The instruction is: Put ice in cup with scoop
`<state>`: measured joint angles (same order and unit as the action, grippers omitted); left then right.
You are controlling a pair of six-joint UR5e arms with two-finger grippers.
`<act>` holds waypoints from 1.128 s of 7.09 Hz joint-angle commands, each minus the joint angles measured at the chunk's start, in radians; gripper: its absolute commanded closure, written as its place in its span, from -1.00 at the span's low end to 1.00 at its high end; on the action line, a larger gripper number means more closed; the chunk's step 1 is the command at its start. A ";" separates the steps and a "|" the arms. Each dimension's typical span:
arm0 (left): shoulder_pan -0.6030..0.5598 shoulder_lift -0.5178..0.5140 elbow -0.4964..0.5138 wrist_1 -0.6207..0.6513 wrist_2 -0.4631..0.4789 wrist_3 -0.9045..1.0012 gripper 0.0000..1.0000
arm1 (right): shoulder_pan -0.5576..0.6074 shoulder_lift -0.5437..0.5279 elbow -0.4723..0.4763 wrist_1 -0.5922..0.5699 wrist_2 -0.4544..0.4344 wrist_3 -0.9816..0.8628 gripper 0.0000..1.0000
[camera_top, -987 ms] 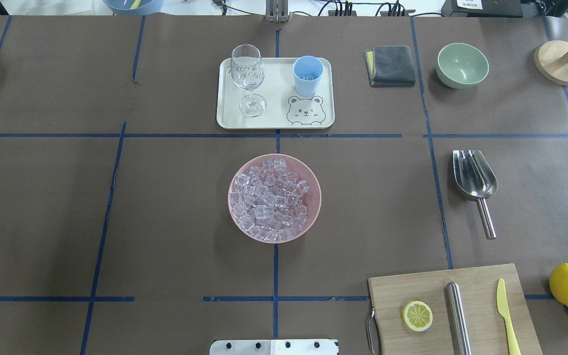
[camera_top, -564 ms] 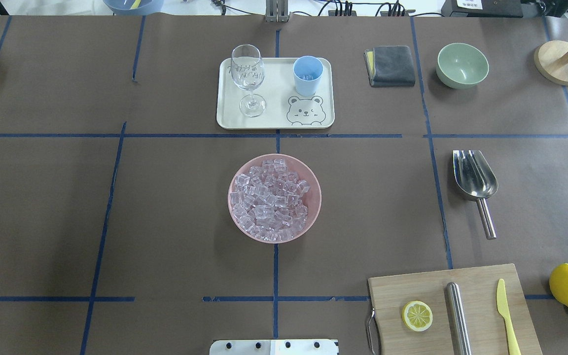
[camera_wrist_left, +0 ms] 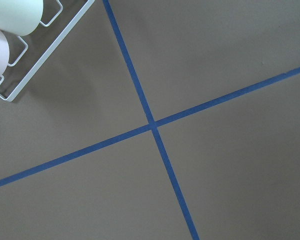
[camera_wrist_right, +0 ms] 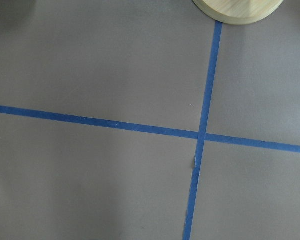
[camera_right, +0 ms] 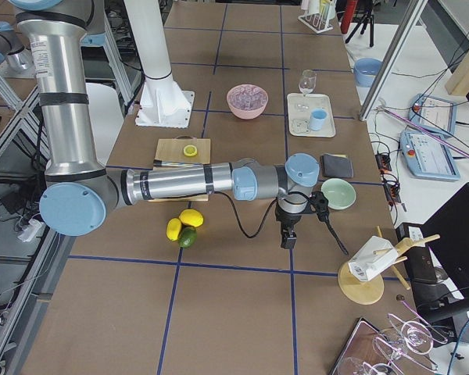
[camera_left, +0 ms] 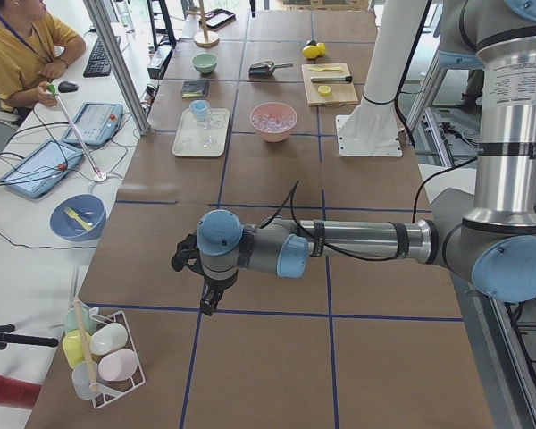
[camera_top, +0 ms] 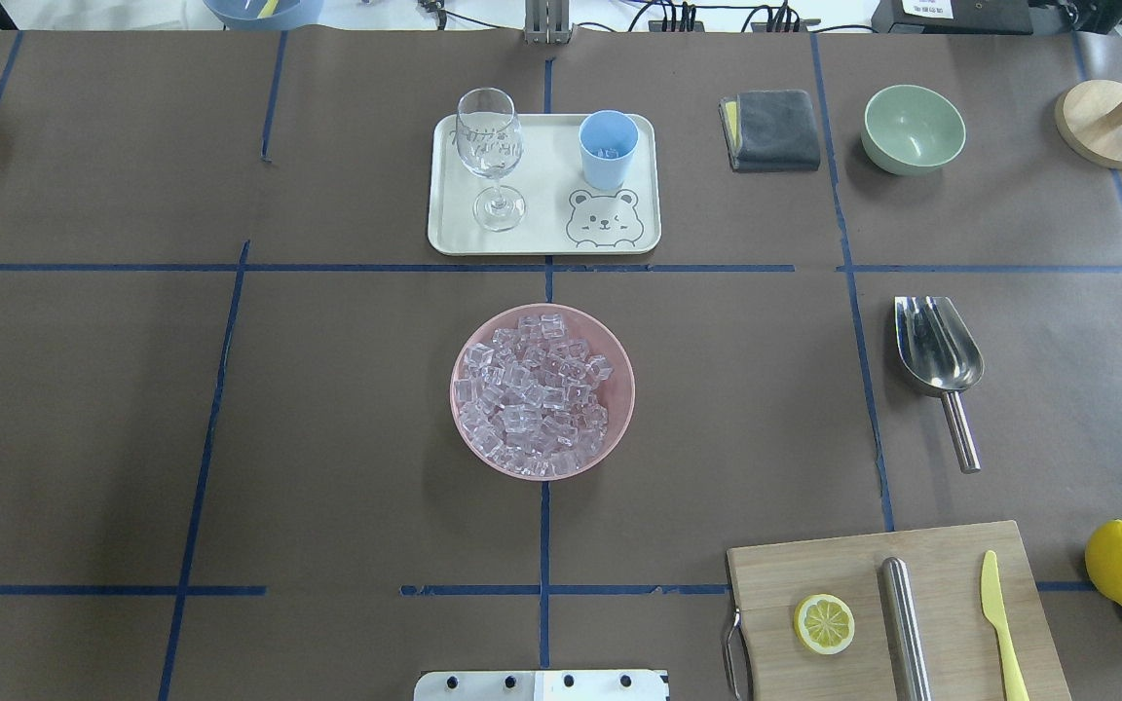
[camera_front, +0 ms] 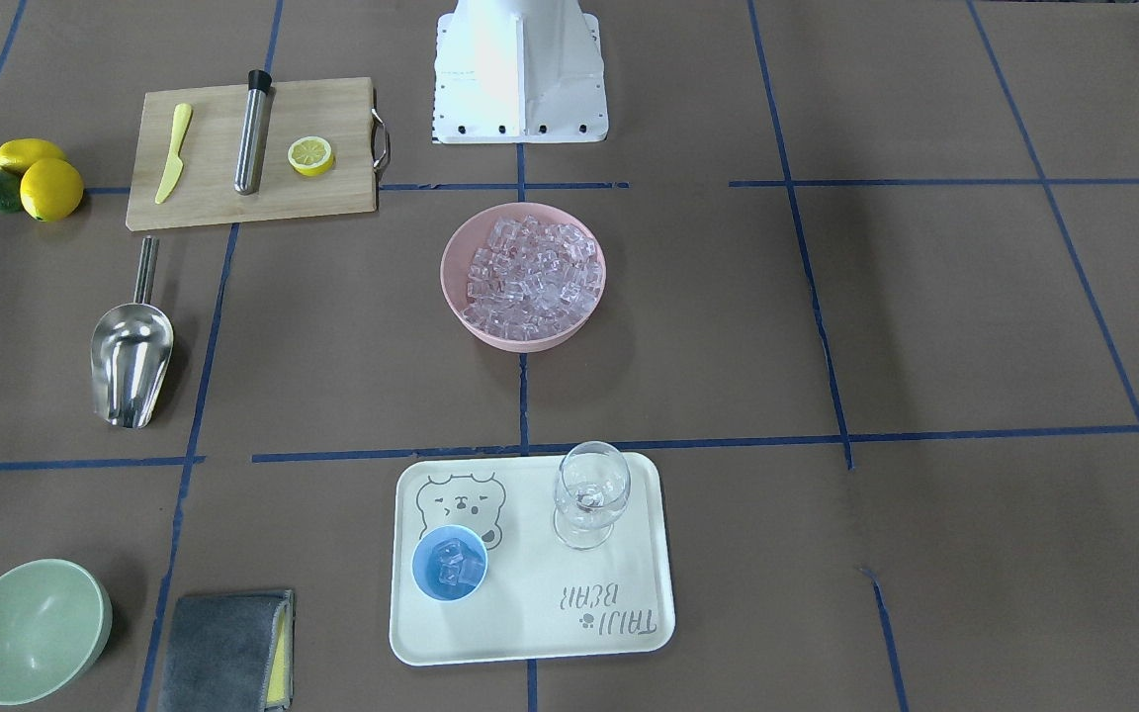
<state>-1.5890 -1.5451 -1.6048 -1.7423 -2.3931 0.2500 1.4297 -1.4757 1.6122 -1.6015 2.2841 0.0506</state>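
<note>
The left gripper [camera_left: 211, 302] and right gripper [camera_right: 288, 238], seemingly pointing down, show only in side views; both are open.

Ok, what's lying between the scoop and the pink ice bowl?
Nothing: the overhead view shows only bare brown paper and one blue tape line between the scoop and the bowl.

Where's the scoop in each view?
Front-facing: scoop on the left, below the cutting board.
Overhead: scoop on the right.
Exterior left: scoop far, top centre.
Exterior right: not visible; the right arm may hide it.
Left wrist: not in it.
Right wrist: not in it.
Landmark: pink bowl, mid-table.
</note>
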 commanded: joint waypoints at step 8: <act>0.000 -0.055 -0.004 0.232 0.131 -0.006 -1.00 | 0.000 -0.002 -0.015 -0.002 0.018 0.006 -1.00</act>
<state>-1.5892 -1.5894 -1.6078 -1.5846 -2.2589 0.2418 1.4297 -1.4770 1.5987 -1.6030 2.3001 0.0563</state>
